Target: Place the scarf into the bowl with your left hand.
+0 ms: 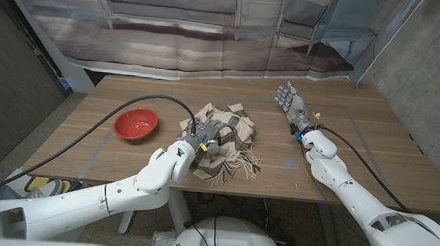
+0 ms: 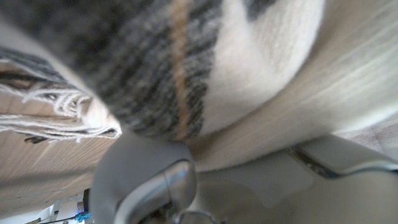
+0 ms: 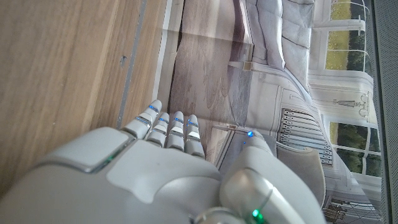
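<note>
A cream and grey plaid scarf (image 1: 226, 139) with fringes lies bunched on the wooden table (image 1: 343, 160), near its middle. My left hand (image 1: 202, 140) is on the scarf's left part, its fingers open against the cloth and not yet gripping it. In the left wrist view the scarf (image 2: 186, 68) is pressed close over my left hand (image 2: 149, 183) and hides its fingers. The red bowl (image 1: 136, 123) stands empty to the left of the scarf. My right hand (image 1: 292, 103) stands at the right of the table with straight fingers and holds nothing; the right wrist view shows this right hand (image 3: 161, 168) the same way.
A black cable (image 1: 118, 115) arcs over the table from my left arm, passing behind the bowl. Bare wood lies between the scarf and my right hand. A printed backdrop hangs behind the table's far edge.
</note>
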